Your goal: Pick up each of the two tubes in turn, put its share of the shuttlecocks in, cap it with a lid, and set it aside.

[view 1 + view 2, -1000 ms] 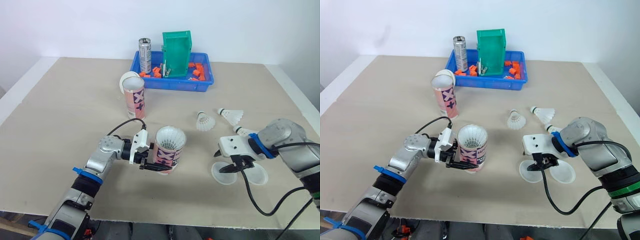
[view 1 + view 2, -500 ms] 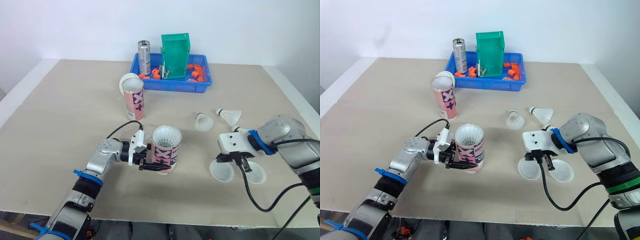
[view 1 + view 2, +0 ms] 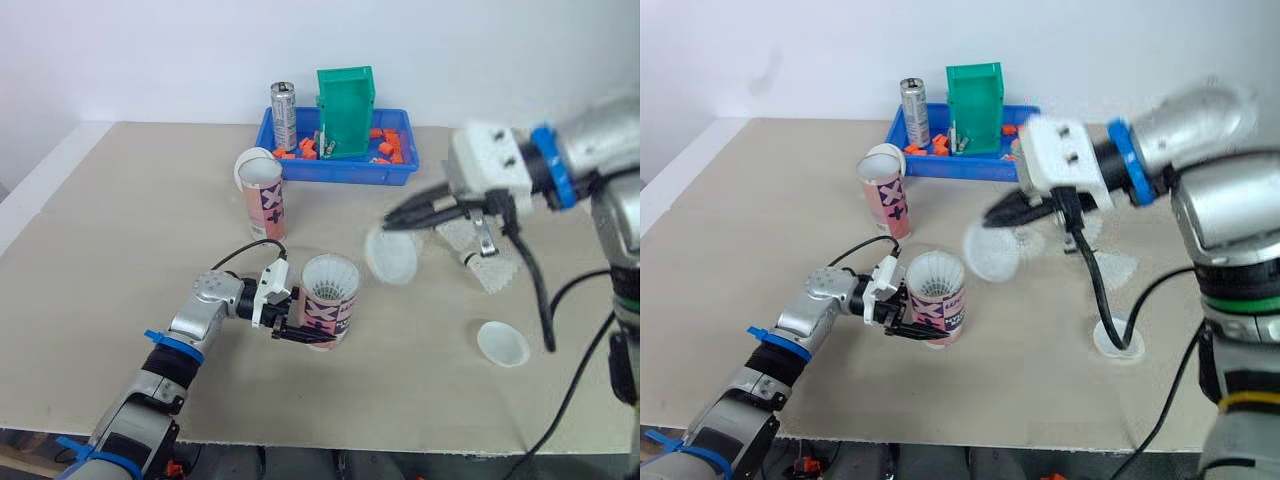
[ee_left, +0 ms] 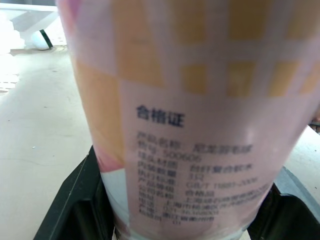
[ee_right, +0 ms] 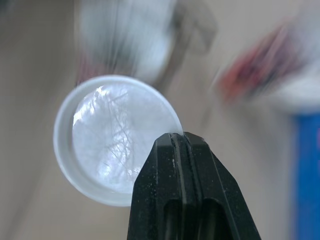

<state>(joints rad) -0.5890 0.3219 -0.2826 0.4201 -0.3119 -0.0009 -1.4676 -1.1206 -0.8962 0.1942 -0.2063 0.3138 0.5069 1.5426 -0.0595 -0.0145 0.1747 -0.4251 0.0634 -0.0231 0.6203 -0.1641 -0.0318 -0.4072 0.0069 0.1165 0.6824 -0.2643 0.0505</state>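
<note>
Capping of the first tube. The left gripper (image 3: 312, 335) has its jaws clamped around the tube (image 3: 330, 300), upright near the front of the table (image 3: 120, 230) and already loaded with shuttlecocks (image 3: 331, 274). The right gripper (image 5: 179, 142), jaws pinched on the rim of a lid (image 5: 107, 135), holds it aloft just beside the tube's mouth. Judged outstanding: capping, setting aside, then the second tube (image 3: 267, 200), three loose shuttlecocks (image 3: 1120, 265) and the spare lid (image 3: 503, 343).

blue tray (image 3: 340, 173), green bin (image 3: 350, 105), metal can (image 3: 285, 118)
</note>
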